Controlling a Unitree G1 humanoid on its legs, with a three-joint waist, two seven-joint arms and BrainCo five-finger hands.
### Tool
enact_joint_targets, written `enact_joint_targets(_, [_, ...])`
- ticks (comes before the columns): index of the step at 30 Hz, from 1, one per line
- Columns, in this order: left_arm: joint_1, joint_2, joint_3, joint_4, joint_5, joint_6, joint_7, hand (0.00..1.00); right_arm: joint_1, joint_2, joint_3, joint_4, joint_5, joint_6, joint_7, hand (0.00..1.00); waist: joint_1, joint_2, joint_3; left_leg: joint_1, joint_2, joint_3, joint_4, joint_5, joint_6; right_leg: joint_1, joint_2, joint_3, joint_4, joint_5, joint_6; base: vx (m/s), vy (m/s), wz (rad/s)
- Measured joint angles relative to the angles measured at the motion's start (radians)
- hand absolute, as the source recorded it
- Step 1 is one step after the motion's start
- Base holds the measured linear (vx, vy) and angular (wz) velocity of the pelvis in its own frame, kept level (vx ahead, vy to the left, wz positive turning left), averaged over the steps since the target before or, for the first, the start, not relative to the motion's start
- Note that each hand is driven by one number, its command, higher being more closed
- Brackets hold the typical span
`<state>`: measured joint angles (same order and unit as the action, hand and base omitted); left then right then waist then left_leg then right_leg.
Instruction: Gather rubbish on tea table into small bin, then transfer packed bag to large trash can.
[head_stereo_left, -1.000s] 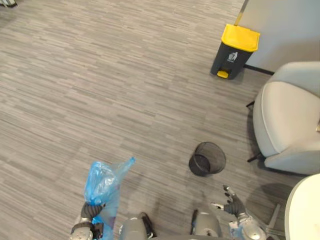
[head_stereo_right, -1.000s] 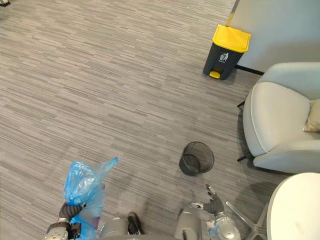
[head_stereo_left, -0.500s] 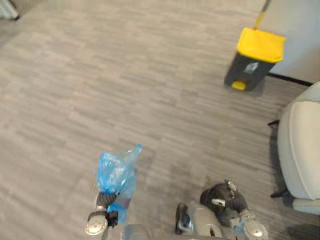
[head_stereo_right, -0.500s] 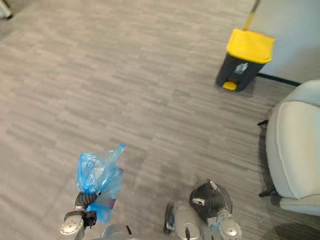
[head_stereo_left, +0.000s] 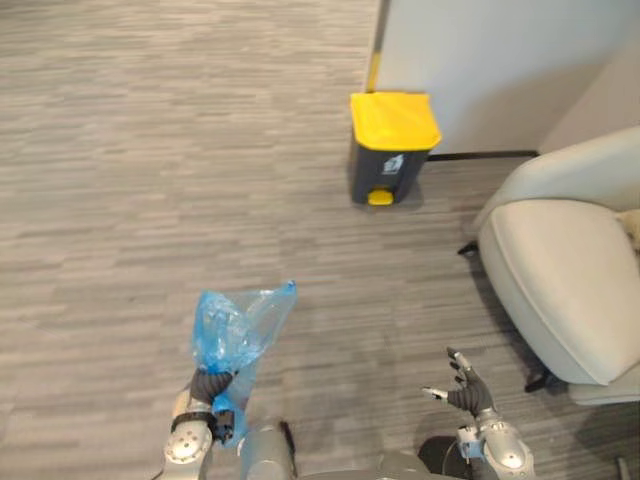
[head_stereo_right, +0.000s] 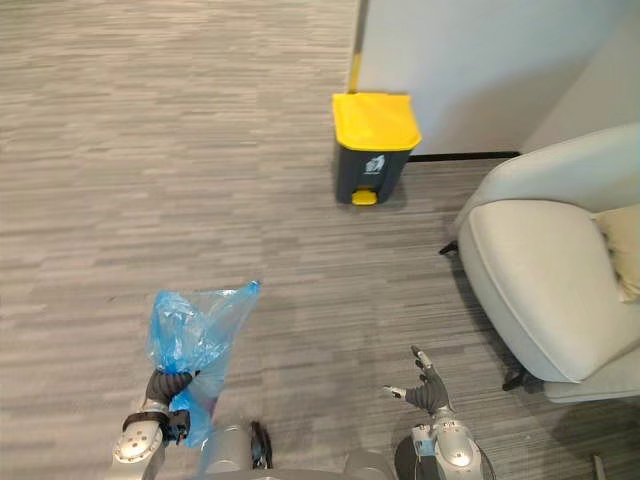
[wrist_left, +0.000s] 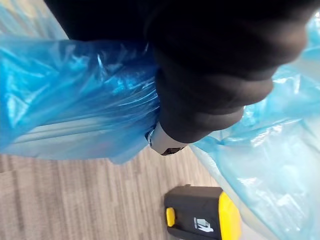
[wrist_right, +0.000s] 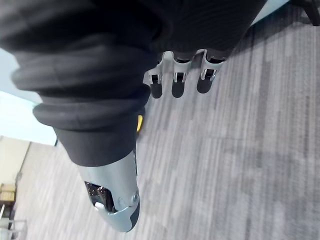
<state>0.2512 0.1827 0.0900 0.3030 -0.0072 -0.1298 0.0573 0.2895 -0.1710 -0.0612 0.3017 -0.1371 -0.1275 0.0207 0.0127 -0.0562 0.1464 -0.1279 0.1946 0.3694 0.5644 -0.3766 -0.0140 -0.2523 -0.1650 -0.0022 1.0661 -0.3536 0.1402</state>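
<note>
The left hand (head_stereo_left: 210, 385) is low at the robot's left, fingers curled tight round the gathered neck of a translucent blue plastic rubbish bag (head_stereo_left: 235, 325). The bag's crumpled, puffed top stands up above the fist, with one loose corner pointing towards the robot's right, and a shorter part hangs down below the grip. In the left wrist view the blue film is bunched against the dark ribbed cover on both sides. What is inside the bag cannot be made out through the creases.

The right hand (head_stereo_left: 468, 393) is low at the robot's right, well apart from the bag, with fingers (wrist_right: 179, 80) straight and spread and the thumb out to the side. It grasps nothing and hangs above the floor. Under its wrist a dark round shape (head_stereo_left: 432, 456) shows at the bottom edge; it may be a small bin, but too little of it is visible to be sure.

Ahead of both hands, across a stretch of grey striped floor (head_stereo_left: 150, 150), stands the dark grey large trash can (head_stereo_left: 392, 150) with a yellow lid, closed, and a yellow pedal at its foot. It stands just in front of a pale wall (head_stereo_left: 500, 60), beside that wall's yellow-edged corner. To the robot's right is a light grey upholstered armchair (head_stereo_left: 560, 270), with a beige cushion (head_stereo_right: 625, 250) on its seat.
</note>
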Motion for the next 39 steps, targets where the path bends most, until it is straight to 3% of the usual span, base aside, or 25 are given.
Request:
enact_joint_targets(3, [-0.036, 0.034, 0.000, 0.017, -0.011, -0.003, 0.011, 1.00, -0.029, -0.003, -0.005, 0.048, 0.000, -0.007, 0.000, 0.00, -0.018, 0.001, 0.000, 0.127, 0.002, 0.039, -0.134, 0.010, -0.021, -0.138, -0.015, -0.164, -0.091, -0.023, -0.044, 0.44, -0.022, -0.29])
enact_joint_targets(5, [-0.095, 0.055, 0.011, 0.105, -0.022, -0.007, 0.010, 1.00, -0.086, -0.012, -0.019, 0.173, 0.000, -0.004, 0.000, 0.00, -0.048, 0.003, 0.002, 0.192, -0.002, 0.043, -0.227, 0.027, -0.057, -0.219, -0.009, -0.266, -0.346, 0.032, -0.088, 0.49, -0.091, 0.12])
enact_joint_targets(6, [-0.118, 0.061, 0.020, 0.158, -0.022, -0.004, 0.010, 1.00, -0.105, -0.022, -0.024, 0.236, 0.000, 0.002, 0.000, 0.00, -0.066, 0.003, 0.002, 0.232, -0.008, 0.043, -0.273, 0.036, -0.075, -0.240, 0.013, -0.302, -0.506, 0.113, -0.103, 0.67, -0.150, 0.33])
enact_joint_targets(7, [-0.127, 0.065, 0.024, 0.198, -0.021, 0.000, 0.011, 1.00, -0.102, -0.043, -0.031, 0.283, 0.000, 0.007, 0.001, 0.00, -0.087, 0.010, 0.004, 0.279, -0.011, 0.027, -0.307, 0.039, -0.109, -0.229, 0.049, -0.292, -0.575, 0.294, -0.219, 0.70, -0.152, 0.13])
enact_joint_targets(8, [-0.133, 0.054, 0.026, 0.219, -0.020, 0.005, 0.008, 1.00, -0.113, -0.057, -0.055, 0.314, 0.000, 0.015, 0.002, 0.00, -0.079, 0.046, 0.001, 0.281, 0.021, 0.016, -0.307, 0.049, -0.130, -0.226, 0.065, -0.304, -0.550, 0.276, -0.227, 0.49, -0.089, -0.01])
enact_joint_targets(10, [-0.136, 0.046, 0.033, 0.218, -0.020, 0.006, 0.009, 1.00, -0.113, -0.069, -0.103, 0.308, 0.001, 0.028, 0.001, 0.00, -0.082, 0.059, 0.011, 0.297, 0.019, -0.019, -0.275, 0.144, -0.166, -0.216, 0.048, -0.307, -0.486, 0.197, -0.232, 0.59, -0.199, 0.00])
enact_joint_targets(12, [-0.142, 0.001, 0.034, 0.206, -0.021, 0.006, 0.008, 1.00, -0.085, -0.094, -0.106, 0.280, 0.001, 0.029, 0.003, 0.00, -0.090, 0.068, 0.033, 0.273, 0.038, -0.062, -0.061, 0.309, -0.112, -0.133, 0.020, -0.348, -0.402, 0.167, -0.263, 0.54, -0.233, 0.06])
enact_joint_targets(13, [-0.123, -0.013, 0.034, 0.184, -0.021, 0.001, 0.008, 1.00, -0.074, -0.094, -0.097, 0.259, 0.001, 0.027, 0.003, 0.00, -0.074, 0.057, 0.029, 0.225, 0.075, -0.069, 0.101, 0.406, -0.068, -0.079, 0.035, -0.345, -0.465, 0.146, -0.241, 0.34, -0.190, -0.35])
enact_joint_targets(14, [-0.096, -0.018, 0.030, 0.153, -0.021, -0.011, 0.006, 1.00, -0.060, -0.091, -0.096, 0.219, 0.003, 0.024, 0.002, 0.00, -0.054, 0.070, 0.024, 0.146, 0.132, -0.072, 0.324, 0.353, -0.062, 0.028, 0.071, -0.351, -0.562, 0.077, -0.236, 0.55, -0.259, -0.70])
enact_joint_targets(15, [-0.093, -0.032, 0.030, 0.149, -0.022, -0.011, 0.005, 1.00, -0.077, -0.094, -0.096, 0.208, 0.010, 0.023, 0.001, 0.00, -0.044, 0.102, 0.030, 0.046, 0.186, -0.097, 0.480, 0.287, -0.058, 0.083, 0.117, -0.339, -0.597, 0.071, -0.243, 0.49, -0.140, -0.67])
enact_joint_targets(17, [-0.095, -0.045, 0.030, 0.147, -0.023, -0.009, -0.003, 1.00, -0.090, -0.082, -0.094, 0.187, 0.010, 0.026, 0.001, 0.00, -0.023, 0.091, 0.033, -0.098, 0.183, -0.080, 0.530, 0.209, -0.042, 0.154, 0.132, -0.309, -0.652, 0.053, -0.235, 0.46, -0.044, -0.59])
enact_joint_targets(20, [-0.067, -0.058, 0.029, 0.129, -0.023, -0.009, -0.012, 1.00, -0.106, -0.078, -0.097, 0.175, 0.010, 0.027, -0.001, 0.00, 0.016, 0.054, 0.047, -0.223, 0.126, -0.003, 0.306, 0.147, -0.020, 0.267, 0.125, -0.246, -0.733, 0.028, -0.200, 0.47, 0.079, -0.57])
enact_joint_targets(23, [-0.054, -0.064, 0.029, 0.126, -0.023, -0.007, -0.010, 1.00, -0.088, -0.079, -0.105, 0.175, 0.009, 0.028, -0.023, 0.00, 0.033, 0.055, 0.031, -0.266, 0.040, 0.024, -0.017, 0.195, -0.023, 0.349, 0.107, -0.215, -0.763, -0.031, -0.128, 0.59, 0.238, -0.42])
enact_joint_targets(24, [-0.054, -0.048, 0.036, 0.128, -0.023, -0.004, -0.008, 1.00, -0.092, -0.054, -0.107, 0.203, 0.009, 0.035, -0.026, 0.00, 0.039, 0.026, 0.014, -0.260, 0.008, 0.022, 0.007, 0.232, 0.058, 0.370, 0.075, -0.191, -0.757, -0.060, -0.097, 0.62, 0.237, -0.20])
enact_joint_targets(25, [-0.053, -0.044, 0.035, 0.127, -0.023, -0.004, -0.006, 1.00, -0.084, -0.043, -0.109, 0.202, 0.008, 0.038, -0.026, 0.00, 0.033, 0.007, -0.002, -0.261, -0.010, 0.034, 0.018, 0.198, 0.074, 0.370, 0.055, -0.187, -0.751, -0.057, -0.090, 0.64, 0.227, -0.11])
enact_joint_targets(26, [-0.059, -0.049, 0.034, 0.117, -0.023, -0.003, -0.007, 1.00, -0.081, -0.036, -0.117, 0.202, 0.007, 0.043, -0.025, 0.00, 0.034, -0.004, -0.007, -0.250, -0.021, 0.045, 0.044, 0.153, 0.089, 0.367, 0.034, -0.179, -0.699, -0.044, -0.068, 0.66, 0.224, 0.02])
enact_joint_targets(27, [-0.060, -0.050, 0.029, 0.108, -0.023, -0.003, -0.008, 1.00, -0.084, -0.027, -0.130, 0.202, 0.007, 0.046, -0.026, 0.00, 0.029, -0.009, -0.006, -0.207, -0.040, 0.048, 0.052, 0.108, 0.091, 0.334, 0.002, -0.161, -0.545, -0.012, -0.026, 0.64, 0.252, 0.01])
enact_joint_targets(28, [-0.061, -0.050, 0.026, 0.108, -0.022, 0.001, -0.009, 1.00, -0.083, -0.025, -0.129, 0.202, 0.006, 0.047, -0.026, 0.00, 0.022, -0.007, -0.004, -0.162, -0.053, 0.044, 0.043, 0.079, 0.089, 0.278, -0.019, -0.148, -0.379, 0.054, -0.009, 0.59, 0.241, 0.10])
enact_joint_targets(29, [-0.064, -0.046, 0.024, 0.108, -0.022, 0.005, -0.008, 1.00, -0.081, -0.021, -0.128, 0.203, 0.006, 0.047, -0.026, 0.00, 0.015, -0.005, -0.003, -0.118, -0.062, 0.040, 0.030, 0.061, 0.090, 0.223, -0.030, -0.125, -0.231, 0.056, 0.002, 0.54, 0.161, 0.22])
enact_joint_targets(31, [-0.072, -0.028, 0.020, 0.107, -0.022, 0.011, -0.001, 1.00, -0.076, -0.006, -0.124, 0.201, 0.006, 0.047, -0.026, 0.00, 0.000, 0.010, 0.006, 0.016, -0.081, 0.018, -0.024, 0.035, 0.087, 0.104, -0.013, -0.092, -0.013, 0.029, -0.035, 0.56, 0.073, 0.34])
enact_joint_targets(32, [-0.076, -0.023, 0.019, 0.106, -0.022, 0.011, 0.001, 1.00, -0.073, 0.000, -0.124, 0.200, 0.007, 0.047, -0.026, 0.00, 0.000, 0.016, 0.010, 0.047, -0.084, 0.010, -0.044, 0.035, 0.087, 0.067, -0.006, -0.095, -0.010, 0.025, -0.041, 0.47, -0.018, 0.37])
enact_joint_targets(36, [-0.105, -0.012, 0.011, 0.099, -0.022, 0.010, 0.010, 1.00, -0.049, 0.008, -0.127, 0.197, 0.009, 0.046, -0.026, 0.00, -0.037, 0.016, 0.011, 0.139, -0.086, -0.100, -0.107, 0.023, 0.065, -0.088, 0.035, -0.132, -0.213, 0.013, -0.068, 0.47, -0.138, 0.91])
enact_joint_targets(37, [-0.106, -0.011, 0.011, 0.101, -0.022, 0.010, 0.010, 1.00, -0.042, 0.008, -0.129, 0.196, 0.009, 0.046, -0.026, 0.00, -0.050, 0.013, 0.010, 0.163, -0.080, -0.125, -0.099, -0.001, 0.021, -0.113, 0.053, -0.127, -0.344, 0.037, -0.066, 0.47, -0.211, 0.84])
enact_joint_targets(38, [-0.106, -0.005, 0.022, 0.104, -0.022, 0.010, 0.009, 1.00, -0.026, 0.011, -0.129, 0.197, 0.010, 0.045, -0.026, 0.00, -0.050, -0.016, 0.000, 0.182, -0.087, -0.128, -0.088, -0.027, -0.025, -0.109, 0.060, -0.117, -0.477, 0.192, -0.118, 0.54, -0.223, 0.76])
enact_joint_targets(39, [-0.124, -0.018, 0.021, 0.144, -0.021, 0.011, 0.009, 1.00, -0.033, 0.003, -0.138, 0.217, 0.010, 0.047, -0.027, 0.00, -0.046, 0.014, 0.008, 0.199, -0.057, -0.149, -0.075, -0.042, -0.048, -0.087, 0.071, -0.136, -0.440, 0.171, -0.138, 0.36, -0.138, 0.34])
